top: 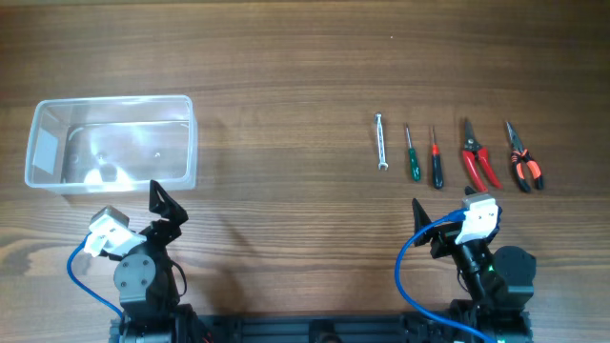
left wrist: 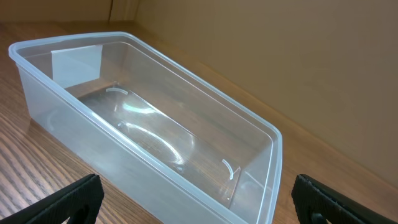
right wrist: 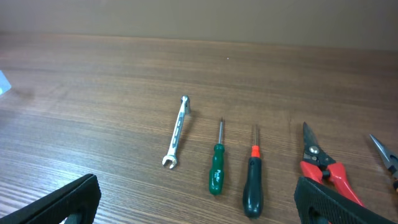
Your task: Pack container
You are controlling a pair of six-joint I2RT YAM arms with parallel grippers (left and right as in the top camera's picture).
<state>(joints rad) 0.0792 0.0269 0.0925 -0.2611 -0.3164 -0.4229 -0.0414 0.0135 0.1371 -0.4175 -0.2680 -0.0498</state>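
The clear plastic container [top: 112, 143] sits empty at the far left of the table; it fills the left wrist view [left wrist: 149, 124]. My left gripper [top: 164, 211] is open just in front of it, and its fingers frame the container's near wall [left wrist: 199, 202]. To the right lie a silver wrench [top: 380, 141], a green screwdriver [top: 411, 154], a black and red screwdriver [top: 436, 158], red cutters [top: 477, 156] and orange pliers [top: 523, 159]. My right gripper [top: 440, 224] is open and empty just in front of the tools [right wrist: 199, 202].
The table is brown wood [top: 286, 114]. A beige wall [left wrist: 298, 62] rises behind the container in the left wrist view. Both arm bases stand at the table's front edge, with blue cables.
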